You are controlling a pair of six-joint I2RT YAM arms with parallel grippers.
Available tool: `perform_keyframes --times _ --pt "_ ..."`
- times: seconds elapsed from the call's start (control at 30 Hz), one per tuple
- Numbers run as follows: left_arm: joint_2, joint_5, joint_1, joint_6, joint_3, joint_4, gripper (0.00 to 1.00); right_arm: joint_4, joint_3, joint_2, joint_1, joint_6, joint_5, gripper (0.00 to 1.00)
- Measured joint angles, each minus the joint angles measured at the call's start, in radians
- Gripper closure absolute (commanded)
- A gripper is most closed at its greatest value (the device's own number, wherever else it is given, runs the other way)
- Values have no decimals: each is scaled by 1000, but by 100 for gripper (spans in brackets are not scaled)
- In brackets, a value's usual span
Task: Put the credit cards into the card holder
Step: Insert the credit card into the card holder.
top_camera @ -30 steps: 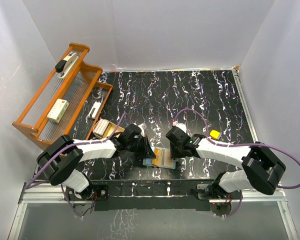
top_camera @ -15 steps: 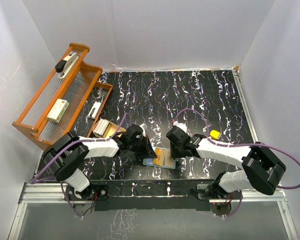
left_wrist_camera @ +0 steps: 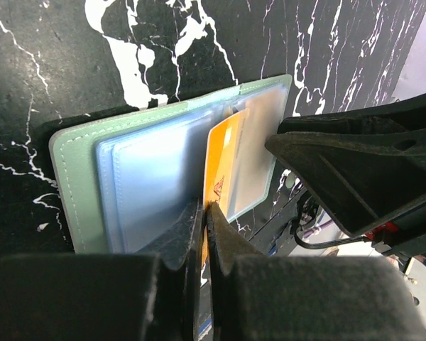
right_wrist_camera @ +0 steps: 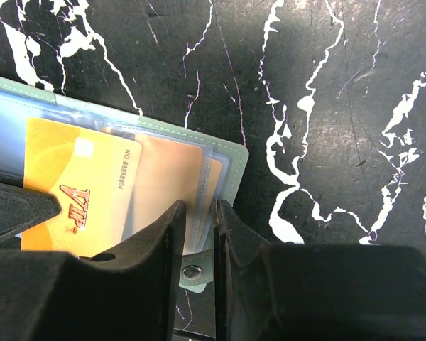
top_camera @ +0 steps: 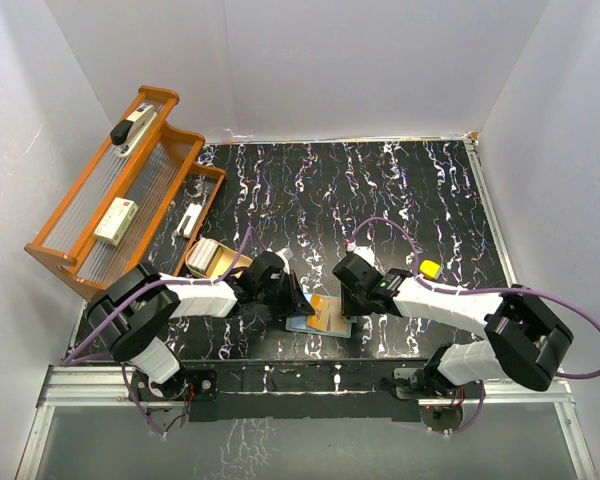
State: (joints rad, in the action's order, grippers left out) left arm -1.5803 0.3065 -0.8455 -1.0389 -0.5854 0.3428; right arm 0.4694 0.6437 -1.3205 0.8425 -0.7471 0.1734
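You have the black marbled table (top_camera: 380,190) before you, with a wooden rack (top_camera: 130,190) at its far left corner. Both arms lean in toward the middle of the near edge. That is where the card holder (left_wrist_camera: 71,177) lies, opened flat, its pale green cover on the table and its blue clear sleeves facing up.

Your left gripper (left_wrist_camera: 204,209) has its fingers pressed together, pinching the near edge of the orange card (left_wrist_camera: 224,156). The card's far end lies over the sleeves near the holder's middle fold; you cannot tell from these views whether it sits inside a pocket.

Your right gripper (right_wrist_camera: 199,213) comes in from the opposite side. Its fingers stand only slightly apart and clamp the edge of the holder's clear sleeves, close beside the snap tab. A tan card (right_wrist_camera: 174,167) shows through that sleeve, just beside the orange one.

A small yellow block (top_camera: 430,268) sits on the table next to your right arm, apart from the holder.
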Motion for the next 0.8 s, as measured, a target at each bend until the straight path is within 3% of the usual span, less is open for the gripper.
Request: perform_keyframes --times 0.8 --pt "16 -37 -3 -43 58 97 100 -14 -19 18 0 -21 4 82"
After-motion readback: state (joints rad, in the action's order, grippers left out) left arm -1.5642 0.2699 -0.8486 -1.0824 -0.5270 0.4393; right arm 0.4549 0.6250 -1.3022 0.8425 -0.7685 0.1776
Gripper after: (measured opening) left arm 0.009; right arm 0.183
